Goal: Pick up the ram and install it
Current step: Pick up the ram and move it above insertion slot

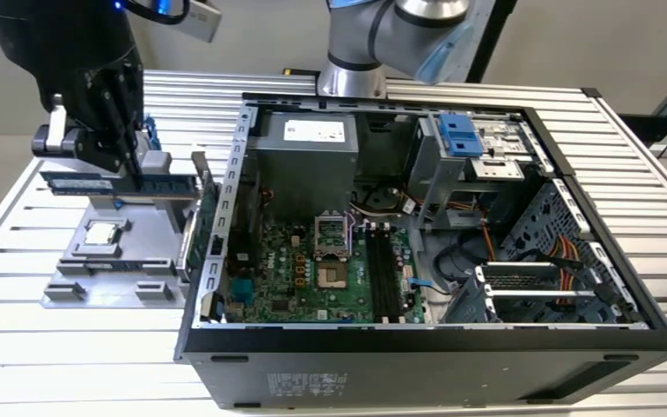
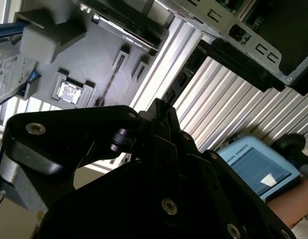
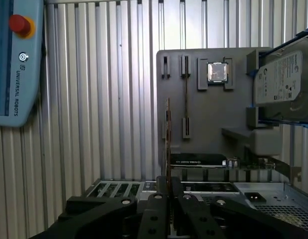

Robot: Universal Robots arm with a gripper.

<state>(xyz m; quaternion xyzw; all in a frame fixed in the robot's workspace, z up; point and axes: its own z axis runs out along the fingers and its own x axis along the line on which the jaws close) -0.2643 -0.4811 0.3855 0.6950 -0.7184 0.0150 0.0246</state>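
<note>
Gripper [image 1: 122,167] grips the ram [image 1: 73,184] mid-length above the tray [image 1: 67,291], at nine o'clock of the case [image 1: 426,360]; likely light, stiff, fragile; best held by its long edges.

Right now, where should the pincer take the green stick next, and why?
Probably toward the exterior view's right, over the open case. The pincer is shut on the ram, which seems to hang just above the gray tray, and the long black memory slots lie on the motherboard inside that case.
</note>
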